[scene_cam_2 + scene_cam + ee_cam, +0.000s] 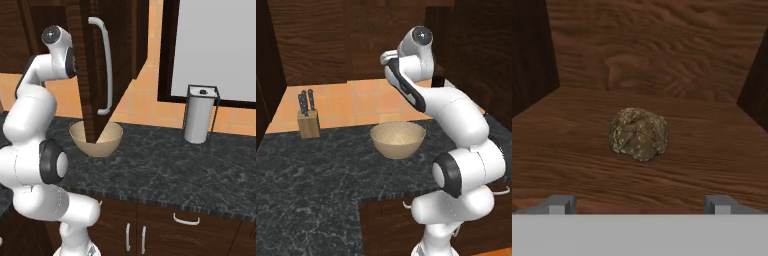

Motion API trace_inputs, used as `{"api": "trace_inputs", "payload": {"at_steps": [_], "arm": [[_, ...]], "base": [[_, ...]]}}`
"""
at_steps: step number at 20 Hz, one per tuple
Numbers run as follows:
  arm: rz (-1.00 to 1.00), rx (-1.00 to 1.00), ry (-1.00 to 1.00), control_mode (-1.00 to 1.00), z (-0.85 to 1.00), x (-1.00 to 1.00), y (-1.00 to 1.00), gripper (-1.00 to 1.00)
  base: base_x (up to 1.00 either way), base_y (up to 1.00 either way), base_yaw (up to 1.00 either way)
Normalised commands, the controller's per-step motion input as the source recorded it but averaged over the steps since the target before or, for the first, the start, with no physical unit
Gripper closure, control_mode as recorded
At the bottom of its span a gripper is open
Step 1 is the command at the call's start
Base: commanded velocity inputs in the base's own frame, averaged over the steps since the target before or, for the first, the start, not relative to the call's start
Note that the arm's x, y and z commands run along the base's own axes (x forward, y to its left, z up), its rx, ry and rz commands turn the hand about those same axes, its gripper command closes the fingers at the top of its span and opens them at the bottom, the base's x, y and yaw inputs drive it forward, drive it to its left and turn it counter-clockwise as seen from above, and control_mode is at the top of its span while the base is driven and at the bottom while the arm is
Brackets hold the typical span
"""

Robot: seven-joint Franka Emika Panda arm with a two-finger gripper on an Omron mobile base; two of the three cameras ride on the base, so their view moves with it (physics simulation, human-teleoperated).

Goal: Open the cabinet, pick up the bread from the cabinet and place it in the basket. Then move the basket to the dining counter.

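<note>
The white arm [456,130] is seen folded upward from its base, the lower links stacked over the black marbled worktop [311,175] and the upper link reaching up and forward into the dark wood-grain cabinet [92,65]. In the hand view the end effector [639,204] is levelled along the cabinet's shelf [572,150], its two grey fingertips [561,204] spread wide with nothing between them.

One bread [639,134], a knobbly brown roll flecked with pale seeds, is shown lying on the shelf ahead of the fingertips and apart from them, roughly centred between the side walls, with the wood-grain back panel behind it.

One cabinet door is pictured swung open in the right base view, its long silver bar handle [106,65] running vertically down the face. Below it one basket [398,139], wide, round and light tan, stands on the worktop just beside the arm; in the right base view its middle is hidden by the door's lower edge.

One wooden knife block [308,122] is seen at the rear left of the worktop against the orange tiles; three dark handles appear to rise from it, though the count is hard to confirm at this size. One paper towel roll in a wire holder [200,114] stands towards the right of the worktop. Curved silver handles are visible on the low cabinet fronts beneath the worktop.
</note>
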Motion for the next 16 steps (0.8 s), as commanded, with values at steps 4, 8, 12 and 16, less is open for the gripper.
{"api": "trace_inputs", "payload": {"at_steps": [4, 8, 12, 16], "arm": [[0.00, 0.00, 0.05, -1.00, 0.04, 0.50, 0.00, -1.00], [0.00, 0.00, 0.04, -1.00, 0.01, 0.41, 0.00, -1.00], [0.00, 0.00, 0.08, -1.00, 0.00, 0.42, 0.00, -1.00], [0.00, 0.00, 0.04, -1.00, 0.00, 0.39, 0.00, -1.00]], "base": [[0.00, 0.00, 0.00], [0.00, 0.00, 0.00], [0.00, 0.00, 0.00], [0.00, 0.00, 0.00]]}}
